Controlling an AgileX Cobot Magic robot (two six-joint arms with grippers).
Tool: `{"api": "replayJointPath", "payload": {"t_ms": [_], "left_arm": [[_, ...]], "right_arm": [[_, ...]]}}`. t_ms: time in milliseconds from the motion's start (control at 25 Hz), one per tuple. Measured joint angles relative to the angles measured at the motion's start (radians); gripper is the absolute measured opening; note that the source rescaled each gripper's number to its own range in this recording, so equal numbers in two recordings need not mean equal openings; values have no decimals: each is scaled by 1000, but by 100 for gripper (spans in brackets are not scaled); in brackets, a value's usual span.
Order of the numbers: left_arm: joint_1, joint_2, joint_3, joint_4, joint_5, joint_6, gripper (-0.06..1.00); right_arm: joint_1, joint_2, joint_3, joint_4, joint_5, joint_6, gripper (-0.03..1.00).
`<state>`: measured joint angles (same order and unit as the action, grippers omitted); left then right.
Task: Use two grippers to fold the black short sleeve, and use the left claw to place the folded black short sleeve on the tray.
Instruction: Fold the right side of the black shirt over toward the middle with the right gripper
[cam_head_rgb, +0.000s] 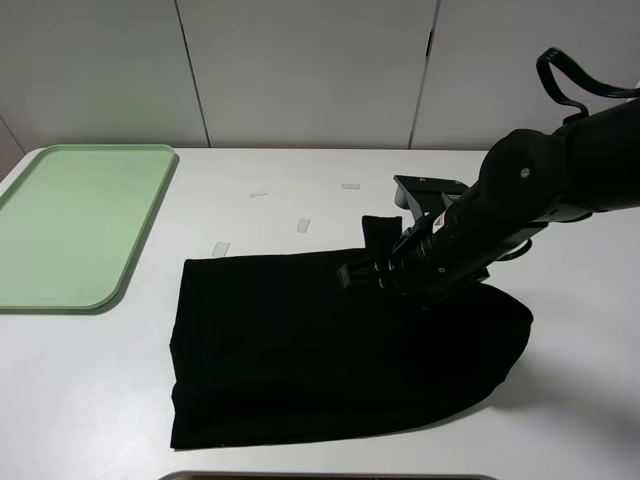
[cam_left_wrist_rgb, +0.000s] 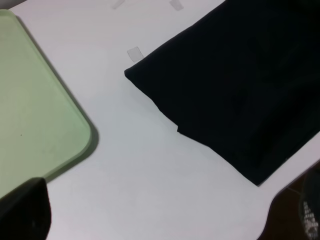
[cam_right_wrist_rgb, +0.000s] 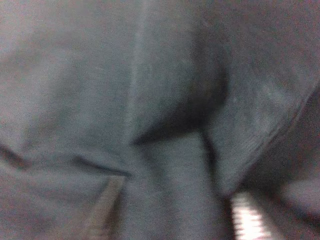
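From the high camera, the black short sleeve (cam_head_rgb: 330, 350) lies flat on the white table (cam_head_rgb: 90, 400), folded into a broad band whose long axis runs from left to right. Its left end is square and its right end is rounded and bulkier. The tray (cam_head_rgb: 70, 225) sits to its left, with a stretch of bare table between them. The right gripper (cam_head_rgb: 355, 272) reaches in from the right and is held well above the table near the shirt's far edge, about midway along. It is black on black, so whether its jaws are parted or pinching cloth cannot be told. Small tape strips (cam_head_rgb: 303, 225) lie just beyond that edge, and the left arm is out of this view. In the left wrist view both fingers of the left claw (cam_left_wrist_rgb: 22, 212) show, one at each lower corner. It stands wide open with nothing in it, the tray's (cam_left_wrist_rgb: 35, 115) rounded corner close by and the shirt's (cam_left_wrist_rgb: 235, 85) square end farther off. The right wrist view is a blurred close-up of creased black cloth (cam_right_wrist_rgb: 100, 100) with a pale ridged strip (cam_right_wrist_rgb: 246, 220), perhaps a finger pad, so it does not settle the grip either. The right gripper is the nearer one — it is at the garment already. The left claw waits on the tray side facing the shirt's short end, so a carry to the tray would probably run leftward along that long axis.
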<state>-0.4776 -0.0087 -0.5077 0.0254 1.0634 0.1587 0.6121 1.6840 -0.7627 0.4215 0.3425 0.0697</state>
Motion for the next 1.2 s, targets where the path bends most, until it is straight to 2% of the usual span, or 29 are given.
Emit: {"api": "replayJointPath", "payload": {"t_ms": [40, 120, 240, 360, 520, 720, 840, 960, 1000, 1040, 1080, 1200], "left_arm": [[0, 0, 0, 0, 0, 0, 100], [0, 0, 0, 0, 0, 0, 100], [0, 0, 0, 0, 0, 0, 100], [0, 0, 0, 0, 0, 0, 100], [0, 0, 0, 0, 0, 0, 100], [0, 0, 0, 0, 0, 0, 100], [0, 0, 0, 0, 0, 0, 100], [0, 0, 0, 0, 0, 0, 100], [0, 0, 0, 0, 0, 0, 100], [0, 0, 0, 0, 0, 0, 100], [0, 0, 0, 0, 0, 0, 100], [0, 0, 0, 0, 0, 0, 100]], "right_arm": [[0, 0, 0, 47, -7, -48, 74], [0, 0, 0, 147, -16, -150, 81], [0, 0, 0, 312, -25, -354, 72], [0, 0, 0, 420, -26, -501, 65], [10, 0, 0, 505, -29, -597, 63], [14, 0, 0, 579, -29, -627, 63], [14, -2, 0, 589, -19, -627, 63], [14, -26, 0, 551, -2, -625, 63], [14, -41, 0, 514, 0, -618, 63], [5, -75, 0, 398, 7, -572, 62], [5, -75, 0, 398, 7, -572, 62], [-37, -110, 0, 187, 34, -430, 62]]}}
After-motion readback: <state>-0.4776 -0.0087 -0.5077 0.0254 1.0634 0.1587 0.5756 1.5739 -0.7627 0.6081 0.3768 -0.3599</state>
